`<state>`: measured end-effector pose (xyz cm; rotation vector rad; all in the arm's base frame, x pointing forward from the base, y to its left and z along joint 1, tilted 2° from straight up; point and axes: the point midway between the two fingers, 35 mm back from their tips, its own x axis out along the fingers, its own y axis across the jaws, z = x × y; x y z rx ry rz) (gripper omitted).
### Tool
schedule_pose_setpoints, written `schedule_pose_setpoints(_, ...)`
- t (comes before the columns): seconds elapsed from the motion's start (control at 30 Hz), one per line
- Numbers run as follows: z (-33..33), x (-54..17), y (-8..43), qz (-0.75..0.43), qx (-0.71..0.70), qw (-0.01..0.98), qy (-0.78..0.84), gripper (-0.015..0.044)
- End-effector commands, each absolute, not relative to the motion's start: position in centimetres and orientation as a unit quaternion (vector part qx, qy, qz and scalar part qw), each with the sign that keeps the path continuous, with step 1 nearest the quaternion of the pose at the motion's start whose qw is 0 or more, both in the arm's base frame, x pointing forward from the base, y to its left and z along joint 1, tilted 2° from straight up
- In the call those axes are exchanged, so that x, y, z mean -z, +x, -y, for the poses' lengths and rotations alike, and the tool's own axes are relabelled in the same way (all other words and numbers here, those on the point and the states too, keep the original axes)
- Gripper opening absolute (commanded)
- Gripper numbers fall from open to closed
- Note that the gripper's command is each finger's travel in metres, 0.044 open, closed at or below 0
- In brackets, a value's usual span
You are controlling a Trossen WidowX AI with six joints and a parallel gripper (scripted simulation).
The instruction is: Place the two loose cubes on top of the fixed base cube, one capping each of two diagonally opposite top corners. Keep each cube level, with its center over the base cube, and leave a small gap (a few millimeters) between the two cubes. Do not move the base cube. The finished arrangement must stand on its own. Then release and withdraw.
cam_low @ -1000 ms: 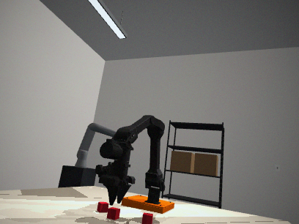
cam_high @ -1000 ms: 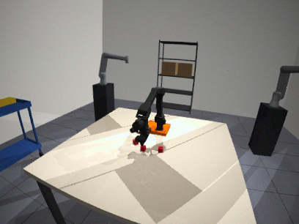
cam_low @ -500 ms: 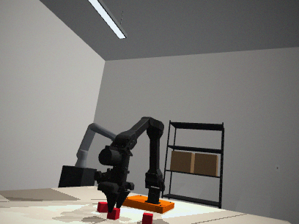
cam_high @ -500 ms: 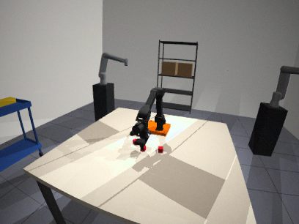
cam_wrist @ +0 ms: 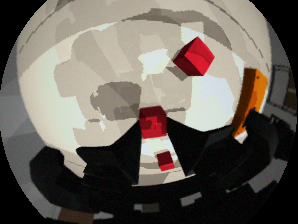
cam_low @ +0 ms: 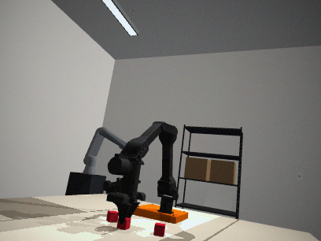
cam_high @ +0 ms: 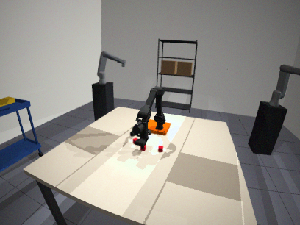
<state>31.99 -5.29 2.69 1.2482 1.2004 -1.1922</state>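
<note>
Pick step for the 1st of 2 loose cubes. Black parallel-jaw gripper (cam_high: pixel 143 145) (cam_low: pixel 125 219) (cam_wrist: pixel 152 120) is down, partly open, fingertips closed onto the middle red cube (cam_high: pixel 143 148) (cam_low: pixel 123 224) (cam_wrist: pixel 153 123). All 3 cubes sit on the beige table (cam_high: pixel 99 187) (cam_low: pixel 23 228) (cam_wrist: pixel 47 107), inboard of its edges. Can't tell which is base. Next: confirm grip, lift straight up.

On the counter (cam_high: pixel 206 147) (cam_low: pixel 275 230) (cam_wrist: pixel 120 42) I count three red cubes (cam_high: pixel 160 148) (cam_low: pixel 160 229) (cam_wrist: pixel 196 57); behind, I see two brown boxes (cam_high: pixel 169 68) (cam_low: pixel 196 168).
</note>
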Motion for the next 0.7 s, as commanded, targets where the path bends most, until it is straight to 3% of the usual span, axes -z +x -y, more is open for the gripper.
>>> schedule_pose_setpoints(0.0,5.3,-3.1,32.1,-0.495,0.491,0.497,0.517,0.0105)
schedule_pose_setpoints(0.67,5.5,-8.7,32.4,-0.495,0.491,0.497,0.517,0.0105)
